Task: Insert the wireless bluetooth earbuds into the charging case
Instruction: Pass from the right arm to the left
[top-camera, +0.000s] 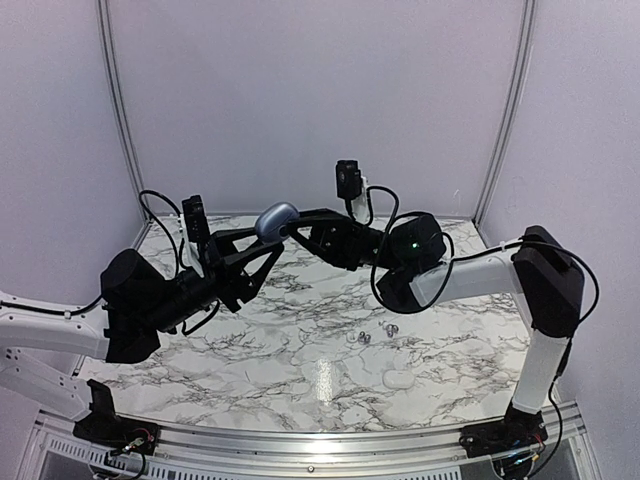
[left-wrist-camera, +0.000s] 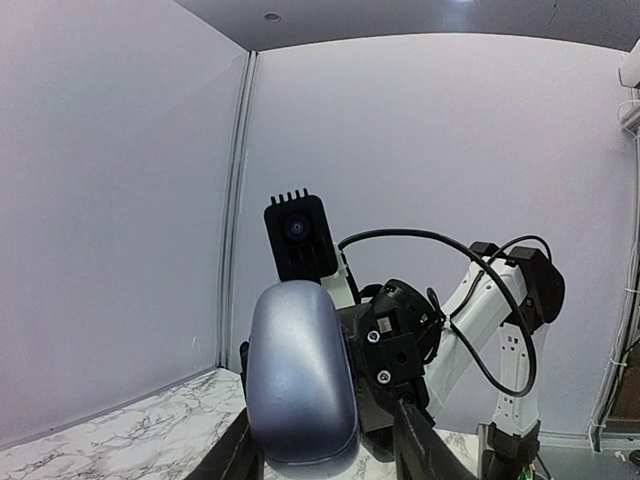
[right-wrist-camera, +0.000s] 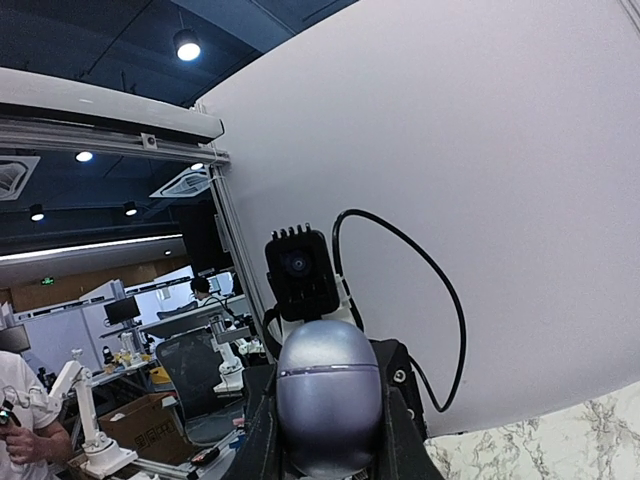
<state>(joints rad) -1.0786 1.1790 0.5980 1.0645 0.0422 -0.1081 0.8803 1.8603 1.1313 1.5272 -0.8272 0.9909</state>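
One smooth blue-grey pebble-shaped charging case (top-camera: 277, 220) in mid-air, right claw (right-wrist-camera: 328, 425) clamped on it, left claw (left-wrist-camera: 325, 435) flanking it, grip unclear, tiny dark shiny earbuds (top-camera: 361, 338) in two clusters on veined marble worktop (top-camera: 290, 355)

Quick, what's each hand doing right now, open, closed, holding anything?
Left hand: around the charging case, grip cannot be told.
Right hand: closed on the charging case.

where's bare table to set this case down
Free: the marble table front-left, between the left arm and the earbuds; also the centre front by the rail. Crowded: right of centre, where the earbuds and a small white lump lie near the right arm.
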